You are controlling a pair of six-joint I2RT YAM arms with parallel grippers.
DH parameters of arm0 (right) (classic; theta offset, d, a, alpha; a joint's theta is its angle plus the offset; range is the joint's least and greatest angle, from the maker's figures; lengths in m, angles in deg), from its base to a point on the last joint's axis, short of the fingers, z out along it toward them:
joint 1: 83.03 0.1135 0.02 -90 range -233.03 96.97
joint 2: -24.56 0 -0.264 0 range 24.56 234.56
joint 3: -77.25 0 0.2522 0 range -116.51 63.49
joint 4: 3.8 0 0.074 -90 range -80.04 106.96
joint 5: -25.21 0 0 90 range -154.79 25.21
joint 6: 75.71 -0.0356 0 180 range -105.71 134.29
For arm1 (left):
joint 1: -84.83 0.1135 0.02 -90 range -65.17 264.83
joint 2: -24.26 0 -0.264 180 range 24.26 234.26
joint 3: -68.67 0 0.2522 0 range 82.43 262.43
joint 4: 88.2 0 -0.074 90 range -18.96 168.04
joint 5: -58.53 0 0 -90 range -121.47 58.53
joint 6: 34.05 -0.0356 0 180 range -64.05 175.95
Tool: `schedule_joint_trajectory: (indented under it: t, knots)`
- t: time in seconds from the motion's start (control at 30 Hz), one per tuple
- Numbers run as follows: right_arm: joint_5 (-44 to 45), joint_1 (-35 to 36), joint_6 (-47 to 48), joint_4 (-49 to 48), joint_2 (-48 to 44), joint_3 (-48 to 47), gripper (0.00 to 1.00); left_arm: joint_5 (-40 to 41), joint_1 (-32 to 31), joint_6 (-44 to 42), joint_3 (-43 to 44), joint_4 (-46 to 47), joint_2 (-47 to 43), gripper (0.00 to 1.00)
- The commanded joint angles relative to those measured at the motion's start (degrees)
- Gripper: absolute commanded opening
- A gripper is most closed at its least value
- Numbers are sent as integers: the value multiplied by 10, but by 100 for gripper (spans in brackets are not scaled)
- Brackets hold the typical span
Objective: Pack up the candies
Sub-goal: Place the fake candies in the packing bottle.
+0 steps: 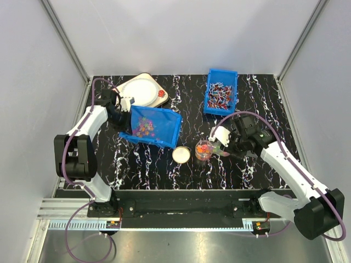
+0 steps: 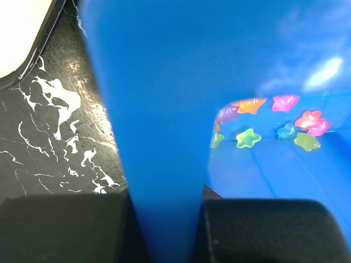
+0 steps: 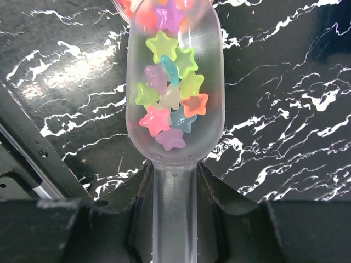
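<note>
The candies are tiny star-shaped sweets in pink, yellow, orange, blue and green. A pile lies in a tilted blue bin; some show in the left wrist view. My left gripper is shut on the bin's wall, holding that side up. My right gripper is shut on the handle of a clear plastic scoop. The scoop bowl holds several candies. Its tip is over a small clear cup with candies inside.
A white round lid lies just left of the cup. A second blue bin of longer wrapped sweets stands at the back right. A cream board with a round white plate on it lies at the back left, behind the tilted bin.
</note>
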Motion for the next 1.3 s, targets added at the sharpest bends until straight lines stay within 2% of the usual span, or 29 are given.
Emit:
schedule_joint_trajectory:
  t: [0.0,0.2,1.27]
  knots:
    - [47,26,6,-6,4,-27,0,-46,3,8,8,28,-11,0]
    - [94,67,-2,-15,16,-19,0,-46,3,7,8,28,-12,0]
    - [273,167,2,-1,41,-34,0,-50,4,6,6,27,-12,0]
